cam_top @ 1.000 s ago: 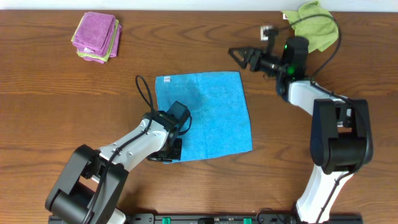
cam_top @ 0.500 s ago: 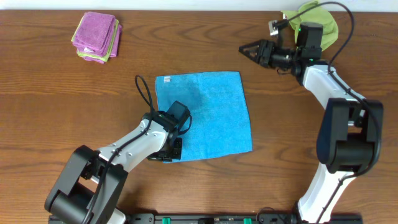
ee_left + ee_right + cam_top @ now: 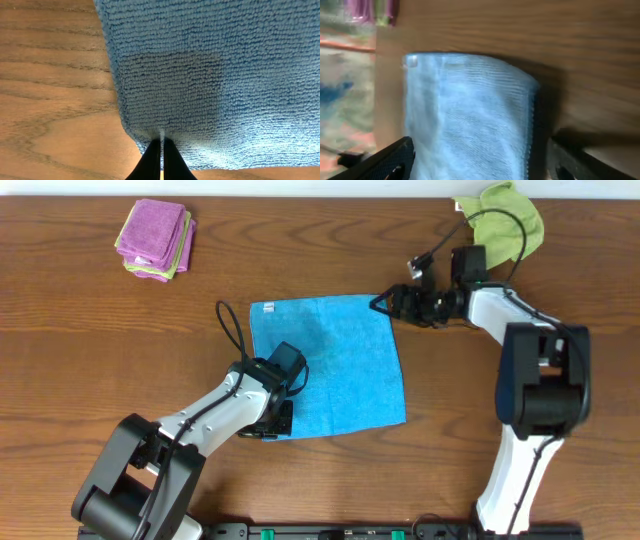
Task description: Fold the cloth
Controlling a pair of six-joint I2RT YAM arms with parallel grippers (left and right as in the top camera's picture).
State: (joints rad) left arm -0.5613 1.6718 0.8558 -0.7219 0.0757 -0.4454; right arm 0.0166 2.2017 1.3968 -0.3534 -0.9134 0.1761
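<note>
A blue cloth [image 3: 330,365] lies flat on the wooden table. My left gripper [image 3: 272,423] is shut on the cloth's near left corner; in the left wrist view its black fingers [image 3: 160,152] pinch the cloth's edge [image 3: 200,75]. My right gripper [image 3: 383,303] is open at the cloth's far right corner. In the right wrist view its fingers [image 3: 480,160] straddle the blue cloth [image 3: 470,120], which lies between them, not gripped.
A folded purple and green stack [image 3: 155,238] sits at the far left. A crumpled green cloth [image 3: 507,218] lies at the far right edge. The right arm's base [image 3: 535,400] stands at the right side.
The right gripper has swung from the far right, above the table, down and left to the cloth's far right corner. The left arm has not moved.
</note>
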